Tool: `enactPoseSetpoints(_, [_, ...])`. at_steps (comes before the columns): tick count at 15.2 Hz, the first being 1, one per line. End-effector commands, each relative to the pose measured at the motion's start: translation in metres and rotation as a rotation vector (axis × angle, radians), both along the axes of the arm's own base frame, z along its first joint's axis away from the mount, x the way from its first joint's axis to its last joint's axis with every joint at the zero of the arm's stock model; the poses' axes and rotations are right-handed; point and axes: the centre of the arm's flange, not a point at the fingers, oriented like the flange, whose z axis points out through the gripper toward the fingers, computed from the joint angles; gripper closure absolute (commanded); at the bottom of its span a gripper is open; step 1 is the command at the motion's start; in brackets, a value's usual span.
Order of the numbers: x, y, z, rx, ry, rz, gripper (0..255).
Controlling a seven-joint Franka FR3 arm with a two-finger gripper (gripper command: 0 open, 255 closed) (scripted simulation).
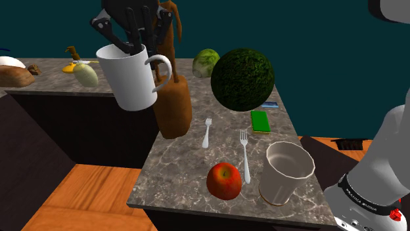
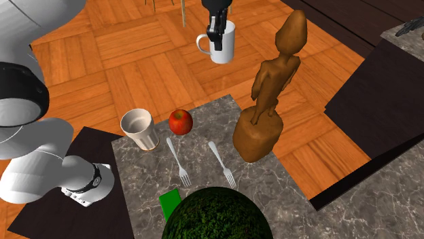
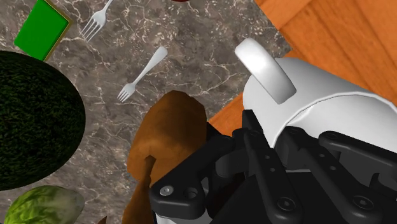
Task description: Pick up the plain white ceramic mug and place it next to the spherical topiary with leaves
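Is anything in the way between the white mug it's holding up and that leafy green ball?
Yes. A tall brown figure stands on the counter, roughly between the raised white mug and the topiary.

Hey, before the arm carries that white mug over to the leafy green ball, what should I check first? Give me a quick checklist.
1. Grip: the tool clasps the rim of the plain white handled mug: ok.
2. Lift: the mug hangs clear of the grey marble counter: ok.
3. Clearance: the tall brown carved figurine stands apart from the mug but close to its likely route: ok, but watch it.
4. Landing spot: bare marble shows between the dark green leafy ball topiary and a white fork: ok.
5. Mug level: cannot tell, because the camera may be rolled.
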Motion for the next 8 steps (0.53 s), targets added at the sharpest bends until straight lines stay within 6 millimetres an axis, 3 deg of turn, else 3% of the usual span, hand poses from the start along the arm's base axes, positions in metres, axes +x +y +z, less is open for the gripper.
enactPoseSetpoints(1, [0.000, 0.001, 0.011, 0.000, 0.000, 0.000, 255])
enactPoseSetpoints(5, [0.000, 0.001, 0.027, 0.000, 0.000, 0.000, 255])
enactPoseSetpoints(8, [-0.014, -0.036, 0.027, 0.000, 0.000, 0.000, 255])
